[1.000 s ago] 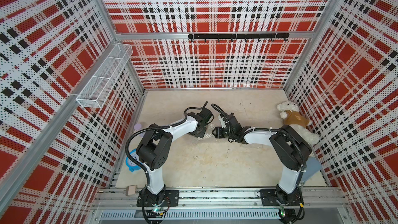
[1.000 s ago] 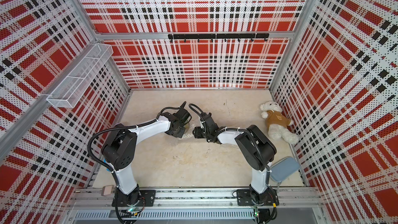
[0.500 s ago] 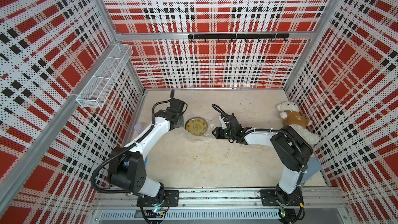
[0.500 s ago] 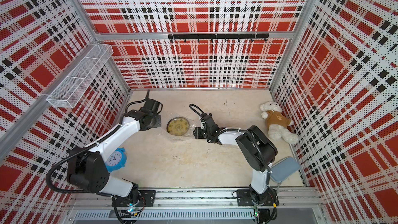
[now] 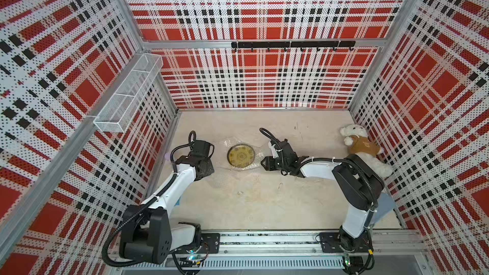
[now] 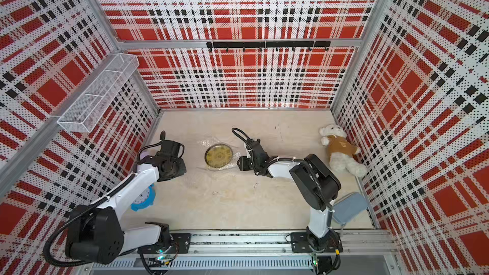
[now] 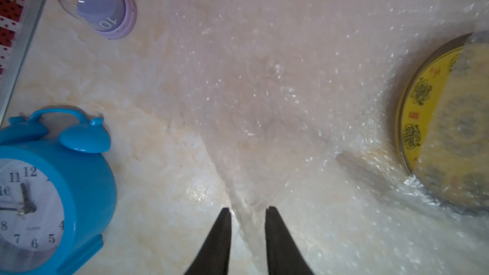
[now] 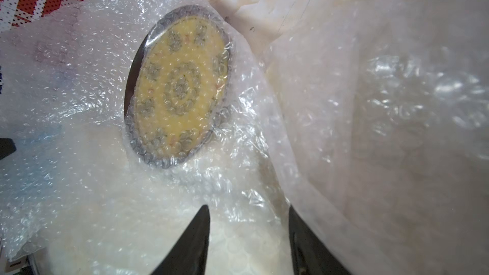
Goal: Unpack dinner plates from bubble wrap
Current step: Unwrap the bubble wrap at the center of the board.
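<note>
A yellow dinner plate (image 5: 240, 156) (image 6: 218, 156) with a dark rim and green motifs lies flat on the floor. Bubble wrap (image 7: 264, 75) spreads around it and partly veils it (image 8: 180, 85). My left gripper (image 7: 247, 208) (image 5: 205, 173) hangs left of the plate. It is open, and a loose fold of the wrap runs between its fingers. My right gripper (image 8: 247, 207) (image 5: 264, 165) sits low at the plate's right side. It is open, with wrap lying between its fingers and a sheet draped over one finger (image 8: 299, 223).
A blue alarm clock (image 7: 47, 194) (image 6: 143, 198) and a lilac hourglass (image 7: 105, 9) stand by the left wall. A white teddy bear (image 5: 362, 149) lies at the right wall and a grey-blue pad (image 6: 349, 207) behind the right arm. A wire basket (image 5: 127, 96) hangs high on the left wall.
My left arm swung from the centre to the left, dragging the wrap aside and baring the plate. Its jaws then parted. The right arm has not moved.
</note>
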Motion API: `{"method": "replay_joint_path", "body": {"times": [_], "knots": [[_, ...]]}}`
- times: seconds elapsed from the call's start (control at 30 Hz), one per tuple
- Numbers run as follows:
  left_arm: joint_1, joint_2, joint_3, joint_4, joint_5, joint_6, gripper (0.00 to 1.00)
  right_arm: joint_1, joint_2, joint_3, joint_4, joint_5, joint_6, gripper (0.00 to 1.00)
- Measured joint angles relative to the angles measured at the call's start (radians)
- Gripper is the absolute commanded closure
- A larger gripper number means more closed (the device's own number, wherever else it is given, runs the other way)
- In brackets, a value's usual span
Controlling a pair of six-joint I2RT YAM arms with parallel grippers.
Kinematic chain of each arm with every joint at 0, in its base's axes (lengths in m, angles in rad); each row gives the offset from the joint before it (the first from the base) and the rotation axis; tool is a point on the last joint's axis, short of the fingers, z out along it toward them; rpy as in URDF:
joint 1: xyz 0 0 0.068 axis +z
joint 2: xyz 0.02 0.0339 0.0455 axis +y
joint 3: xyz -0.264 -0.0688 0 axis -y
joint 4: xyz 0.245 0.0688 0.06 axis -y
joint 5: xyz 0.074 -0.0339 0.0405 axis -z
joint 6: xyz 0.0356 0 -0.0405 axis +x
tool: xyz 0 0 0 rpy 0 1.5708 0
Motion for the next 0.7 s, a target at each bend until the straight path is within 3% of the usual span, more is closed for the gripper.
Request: {"method": "replay_joint_path", "body": {"times": [0.07, 0.27, 0.33, 0.5, 0.7], "knots": [[0.002, -0.016, -0.002, -0.002, 0.005, -0.010, 0.51, 0.000, -0.008, 0.000, -0.010, 0.003, -0.006, 0.50], [0.015, -0.090, 0.010, -0.015, 0.022, -0.026, 0.13, 0.007, -0.033, 0.000, -0.037, 0.016, -0.023, 0.49], [0.022, -0.114, 0.040, -0.023, 0.032, -0.029, 0.05, 0.014, -0.041, 0.000, -0.051, 0.026, -0.033, 0.49], [0.023, -0.118, 0.155, -0.020, 0.095, -0.026, 0.01, 0.040, -0.069, 0.014, -0.096, 0.054, -0.071, 0.48], [-0.047, 0.008, 0.209, 0.047, 0.163, -0.014, 0.00, 0.077, -0.109, 0.077, -0.133, 0.068, -0.151, 0.38]]}}
